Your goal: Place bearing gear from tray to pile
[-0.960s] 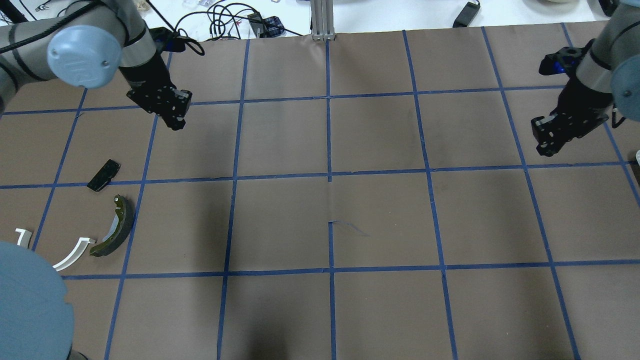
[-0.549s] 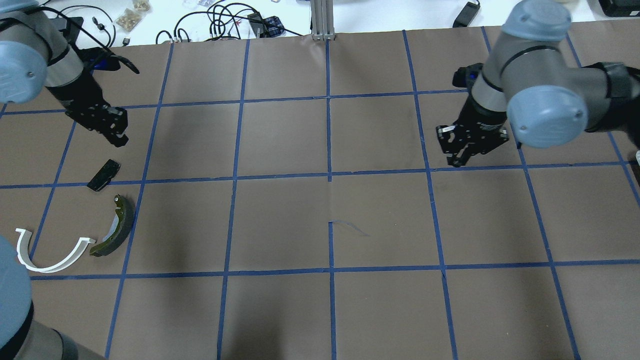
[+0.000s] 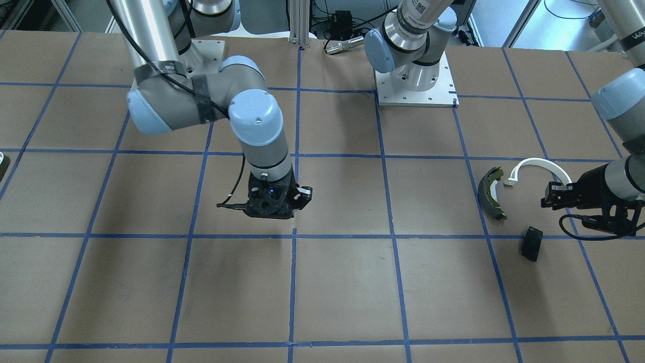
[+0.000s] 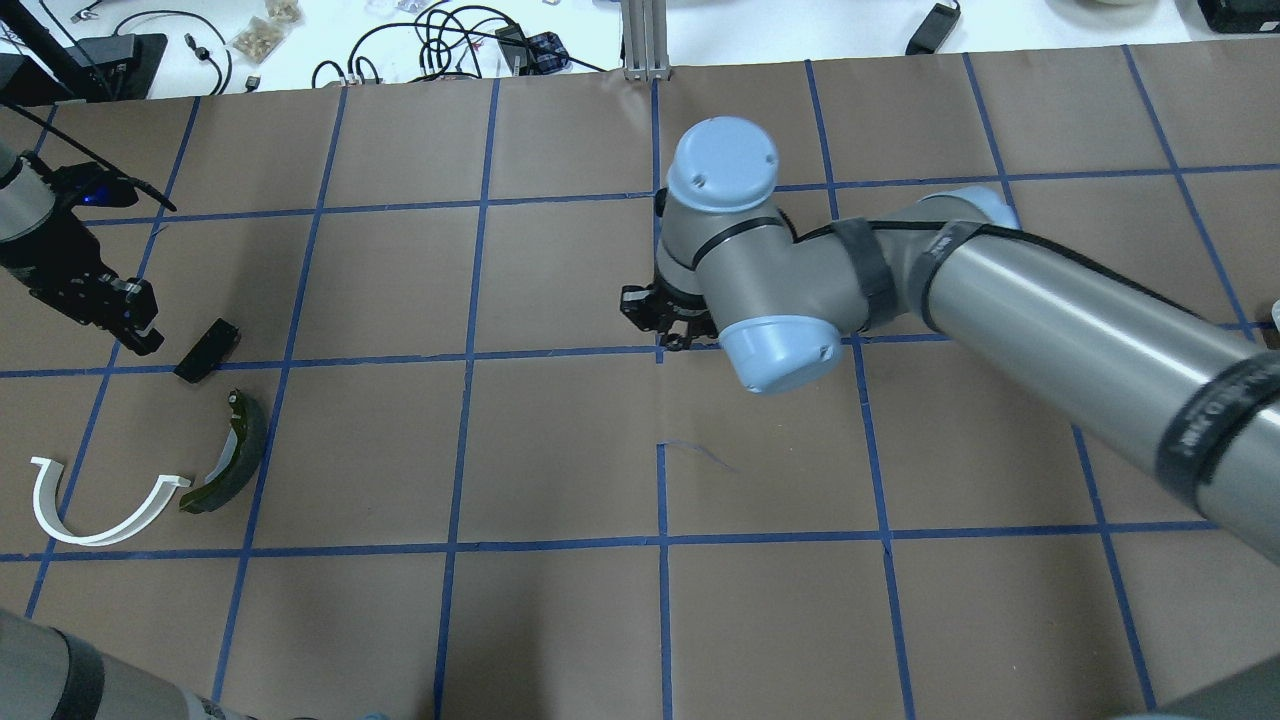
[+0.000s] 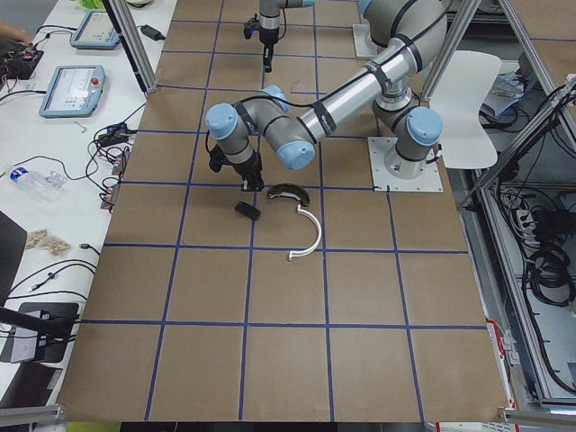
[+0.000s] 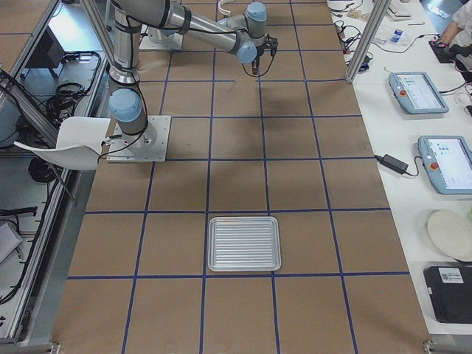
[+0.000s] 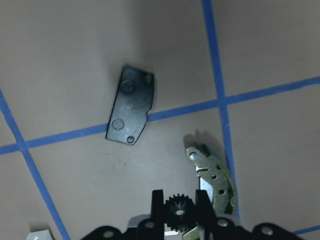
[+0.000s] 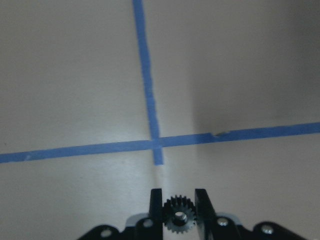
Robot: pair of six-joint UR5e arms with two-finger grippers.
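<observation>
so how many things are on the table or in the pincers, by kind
gear: 2, one in the left pincer, one in the right pincer
brake shoe: 1
white half-ring: 1
black brake pad: 1
tray: 1
total: 6

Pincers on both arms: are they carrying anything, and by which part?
Yes. The left pincer holds a small black gear, the right pincer a second gear; each is pinched across its toothed rim.
</observation>
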